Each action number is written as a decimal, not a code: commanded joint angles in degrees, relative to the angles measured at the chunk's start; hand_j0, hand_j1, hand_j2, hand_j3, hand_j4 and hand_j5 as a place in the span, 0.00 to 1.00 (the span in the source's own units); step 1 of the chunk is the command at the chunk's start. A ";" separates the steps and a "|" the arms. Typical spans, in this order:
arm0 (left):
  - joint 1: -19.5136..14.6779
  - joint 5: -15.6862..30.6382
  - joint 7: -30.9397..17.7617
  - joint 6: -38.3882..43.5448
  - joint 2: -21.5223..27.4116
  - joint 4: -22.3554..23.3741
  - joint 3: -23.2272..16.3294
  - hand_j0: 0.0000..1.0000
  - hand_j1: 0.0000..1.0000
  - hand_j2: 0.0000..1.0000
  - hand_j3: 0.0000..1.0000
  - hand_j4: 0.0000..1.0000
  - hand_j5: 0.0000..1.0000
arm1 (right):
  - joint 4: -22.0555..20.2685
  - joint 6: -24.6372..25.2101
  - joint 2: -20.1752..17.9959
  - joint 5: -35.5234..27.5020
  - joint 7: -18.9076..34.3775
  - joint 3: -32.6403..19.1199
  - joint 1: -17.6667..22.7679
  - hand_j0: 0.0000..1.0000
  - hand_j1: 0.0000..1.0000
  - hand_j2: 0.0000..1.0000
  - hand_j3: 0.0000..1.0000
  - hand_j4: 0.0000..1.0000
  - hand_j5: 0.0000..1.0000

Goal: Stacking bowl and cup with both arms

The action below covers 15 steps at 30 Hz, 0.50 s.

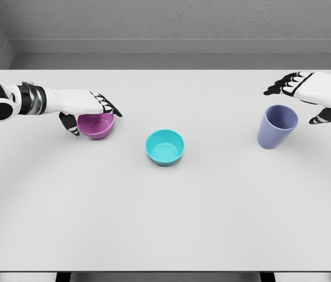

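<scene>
The far rim of the purple bowl (97, 126) was covered by the left hand (89, 108), whose fingers were stretched out over it, not grasping, with the thumb at the bowl's left side. The right arm was cut off at the picture's right edge. A plain white desk (165, 223) was seen, backed by a grey wall (171, 20). The teal bowl (165, 147) stood upright and empty at the desk's middle, apart from the others. The blue-violet cup (277, 126) stood upright at the right, with the right hand (309, 97) held spread and released just above and behind it, grasping nothing.
</scene>
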 commanded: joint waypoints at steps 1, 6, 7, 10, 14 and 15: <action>0.00 -0.01 0.02 0.14 -0.06 0.07 0.06 1.00 1.00 1.00 1.00 1.00 1.00 | -0.01 0.16 -0.03 -0.30 -0.03 0.02 0.00 1.00 1.00 1.00 1.00 1.00 1.00; 0.09 -0.80 0.02 0.14 -0.68 0.07 0.06 1.00 1.00 1.00 1.00 1.00 1.00 | -0.01 0.16 -0.11 -0.30 -0.03 0.02 -0.09 1.00 1.00 1.00 1.00 1.00 1.00; 0.09 -0.80 0.02 0.14 -0.68 0.07 0.06 1.00 1.00 1.00 1.00 1.00 1.00 | -0.01 0.16 -0.03 -0.30 -0.03 0.02 0.00 1.00 1.00 1.00 1.00 1.00 1.00; 0.09 -0.89 0.02 0.14 -0.68 0.07 0.06 1.00 1.00 1.00 1.00 1.00 1.00 | 0.08 0.16 -0.03 -0.30 -0.03 0.11 0.00 1.00 1.00 1.00 1.00 1.00 1.00; 0.35 -0.89 0.02 0.14 -0.68 0.07 0.06 0.96 0.96 0.96 0.96 0.96 0.96 | 0.08 0.16 -0.03 -0.30 -0.03 0.11 0.00 1.00 1.00 1.00 1.00 1.00 1.00; 0.35 -0.89 0.02 0.14 -0.68 0.07 0.06 0.93 0.93 0.93 0.93 0.93 0.93 | -0.01 0.16 -0.03 -0.30 -0.03 0.20 0.00 1.00 1.00 1.00 1.00 1.00 1.00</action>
